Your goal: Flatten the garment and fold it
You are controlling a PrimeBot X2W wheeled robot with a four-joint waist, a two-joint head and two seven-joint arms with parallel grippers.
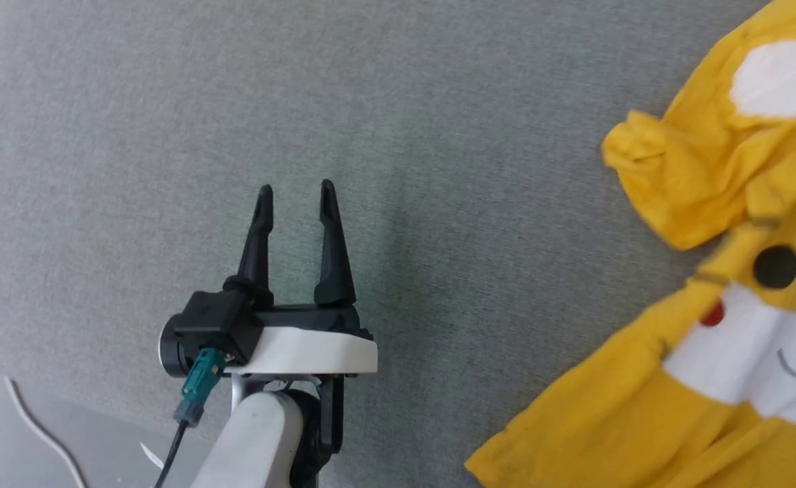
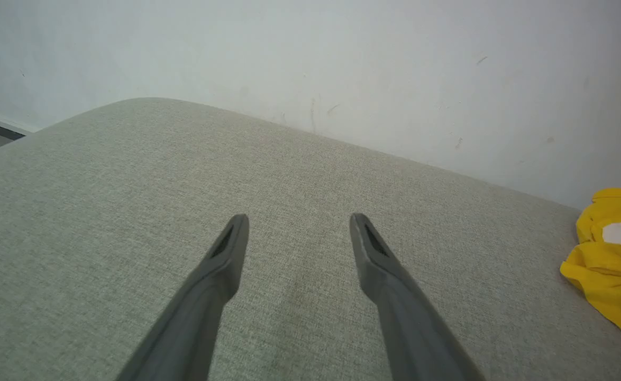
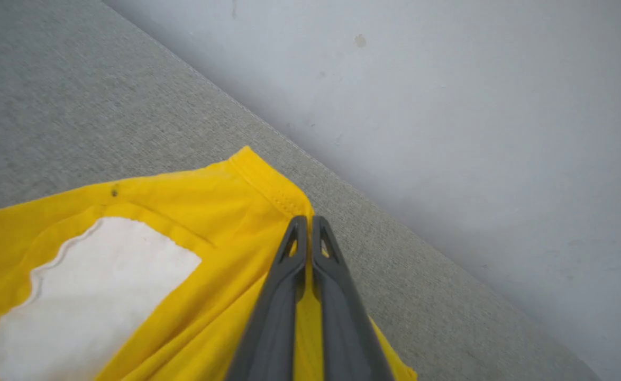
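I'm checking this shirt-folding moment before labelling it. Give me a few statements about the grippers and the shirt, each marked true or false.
1. The left gripper is open over the bare grey fabric surface. True.
2. The garment lies flat and smooth. False: it is bunched and wrinkled.
3. The right gripper is shut at the garment's yellow hem. True.
4. The left gripper touches the garment. False: they are apart, and the garment lies off to its right.
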